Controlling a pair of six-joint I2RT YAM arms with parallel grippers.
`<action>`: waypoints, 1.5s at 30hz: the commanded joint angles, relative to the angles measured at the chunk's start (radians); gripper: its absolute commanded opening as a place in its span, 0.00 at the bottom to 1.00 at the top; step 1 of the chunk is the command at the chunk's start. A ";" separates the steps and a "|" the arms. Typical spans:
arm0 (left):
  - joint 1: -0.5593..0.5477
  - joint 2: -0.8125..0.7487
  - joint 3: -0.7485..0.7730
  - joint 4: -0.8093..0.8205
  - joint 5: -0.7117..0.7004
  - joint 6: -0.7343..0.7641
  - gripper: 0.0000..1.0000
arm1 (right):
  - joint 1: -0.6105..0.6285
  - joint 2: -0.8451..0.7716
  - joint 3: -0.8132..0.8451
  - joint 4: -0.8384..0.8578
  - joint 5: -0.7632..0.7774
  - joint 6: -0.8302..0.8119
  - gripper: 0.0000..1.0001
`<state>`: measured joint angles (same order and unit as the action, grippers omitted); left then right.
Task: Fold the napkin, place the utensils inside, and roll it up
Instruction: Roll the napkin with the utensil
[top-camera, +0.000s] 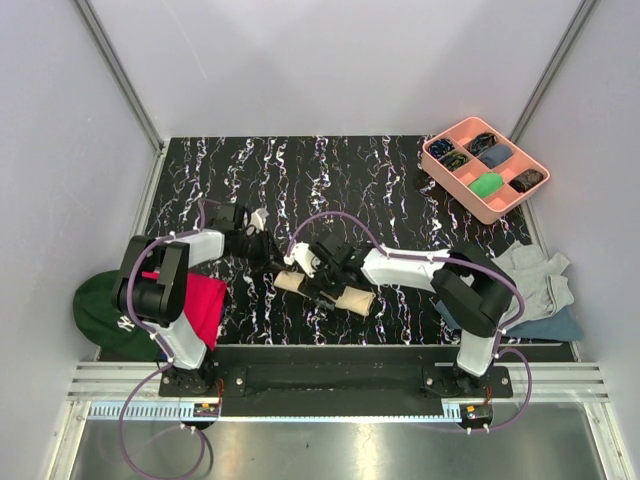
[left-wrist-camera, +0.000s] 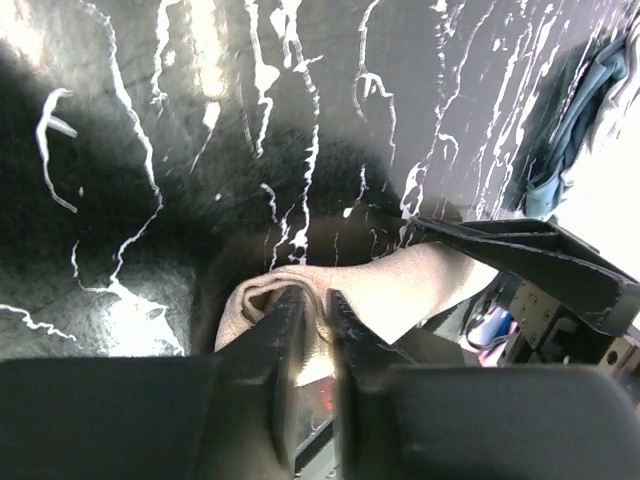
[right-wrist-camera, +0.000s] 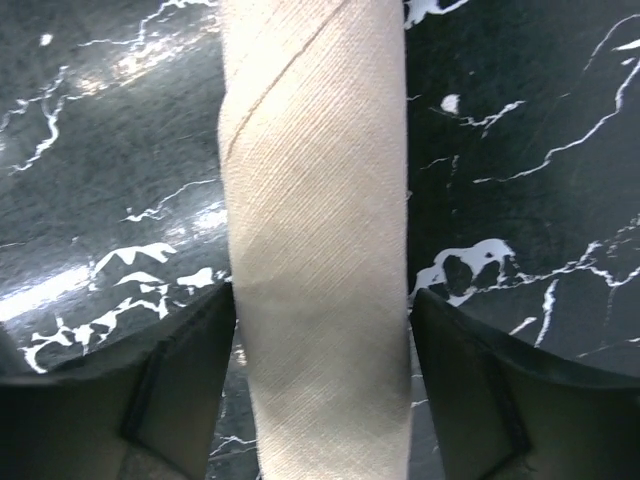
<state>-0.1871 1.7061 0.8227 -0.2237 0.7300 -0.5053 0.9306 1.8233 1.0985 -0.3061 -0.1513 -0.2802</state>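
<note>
The beige napkin (top-camera: 355, 299) lies rolled into a tube on the black marble table, near the front centre. My left gripper (top-camera: 279, 263) is at the roll's left end; in the left wrist view the left gripper (left-wrist-camera: 315, 300) is shut, pinching a fold of the napkin (left-wrist-camera: 400, 285) there. My right gripper (top-camera: 325, 284) sits over the roll's middle. In the right wrist view the right gripper (right-wrist-camera: 322, 300) is open, one finger on each side of the napkin (right-wrist-camera: 315, 180), close against it. The utensils are hidden.
A pink compartment tray (top-camera: 436, 165) with small items stands at the back right. A red cloth (top-camera: 205, 300) and a green cap (top-camera: 100, 310) lie front left. Grey (top-camera: 535, 280) and blue (top-camera: 555, 325) cloths lie front right.
</note>
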 joint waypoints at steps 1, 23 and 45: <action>0.006 -0.008 0.072 -0.017 0.009 0.017 0.31 | 0.005 0.027 0.027 -0.044 0.070 0.036 0.71; 0.216 -0.264 0.236 -0.069 0.003 0.088 0.60 | -0.351 0.077 0.072 -0.067 -0.034 0.434 0.55; 0.247 -0.350 0.202 -0.118 0.039 0.180 0.63 | -0.484 0.225 0.339 -0.195 -0.140 0.286 0.89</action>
<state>0.0502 1.3930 1.0252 -0.3580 0.7380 -0.3470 0.4500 2.0617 1.4483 -0.4366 -0.2928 0.0418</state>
